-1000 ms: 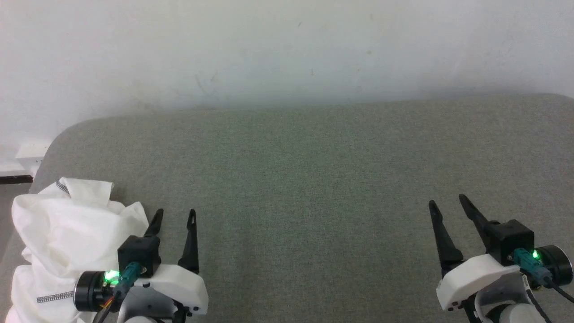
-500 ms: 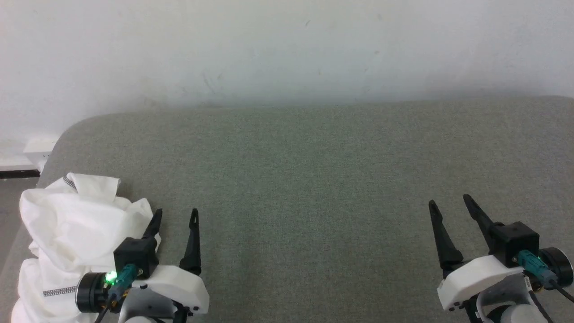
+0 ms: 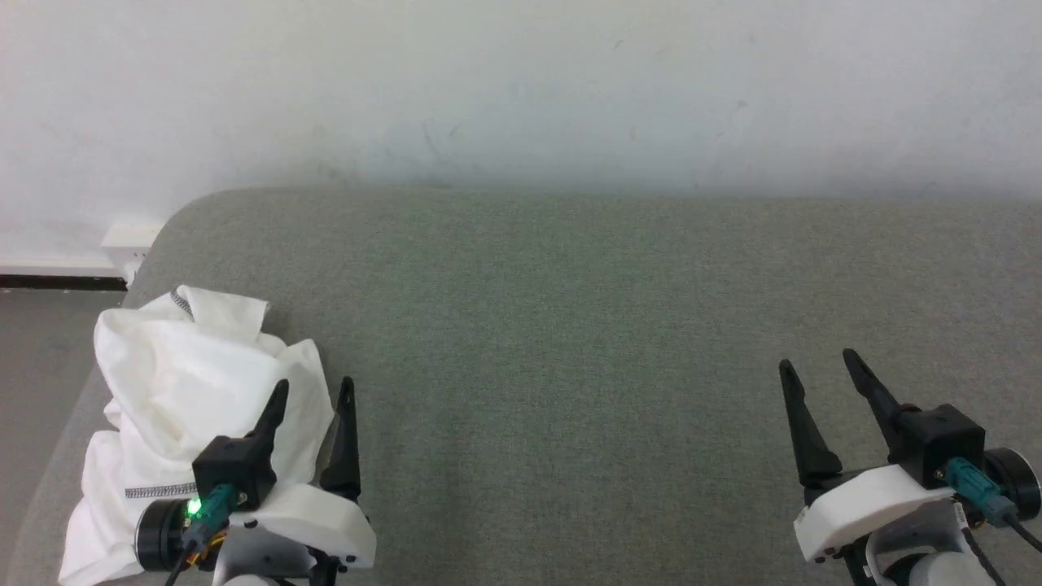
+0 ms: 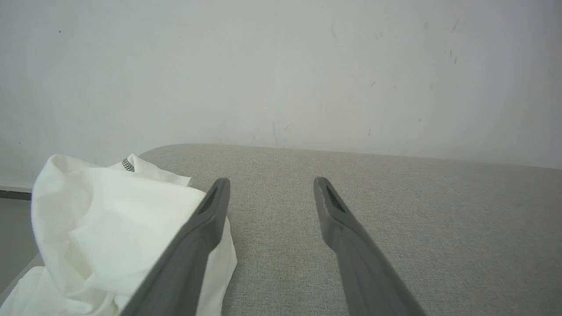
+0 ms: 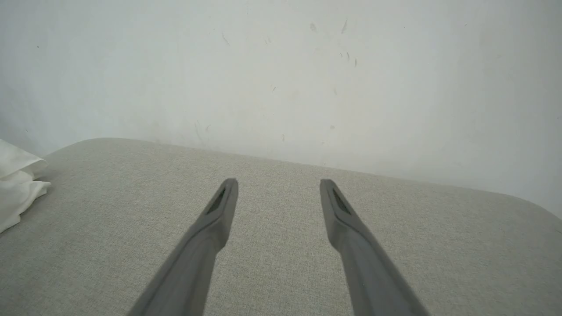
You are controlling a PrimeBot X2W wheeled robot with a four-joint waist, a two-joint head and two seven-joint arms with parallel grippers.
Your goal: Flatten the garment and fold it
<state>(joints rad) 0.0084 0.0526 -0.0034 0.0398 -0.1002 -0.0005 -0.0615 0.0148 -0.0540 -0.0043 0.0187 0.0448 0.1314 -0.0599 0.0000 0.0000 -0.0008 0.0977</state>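
Lower left of the head view: the garment [image 3: 187, 366], white and thin, bunched in a crumpled heap on the left end of the table [image 3: 570, 325], close to its rounded corner. Not flattened, not folded. Short runs of grey-black seam stitching [image 3: 151, 491] along a low fold and again at the heap's top edge.

Just below and right of the heap: the left claw [image 3: 315, 382], open, its two dark fingers spread and pointing up the frame with nothing between them. One finger overlapping the cloth's right edge in the picture, the other over bare grey-green table. Cannot tell whether that finger touches the cloth. Seen from the left wrist view, the same spread fingers rising from the bottom edge, with the white heap at lower left behind the finger on that side.

Lower right of the head view: the right claw [image 3: 816, 359], likewise open and empty, over bare table and well apart from the garment. In the right wrist view, a small fold of white cloth at the far left edge.

Across the top: a pale wall [image 3: 488, 81] with faint scuffs.
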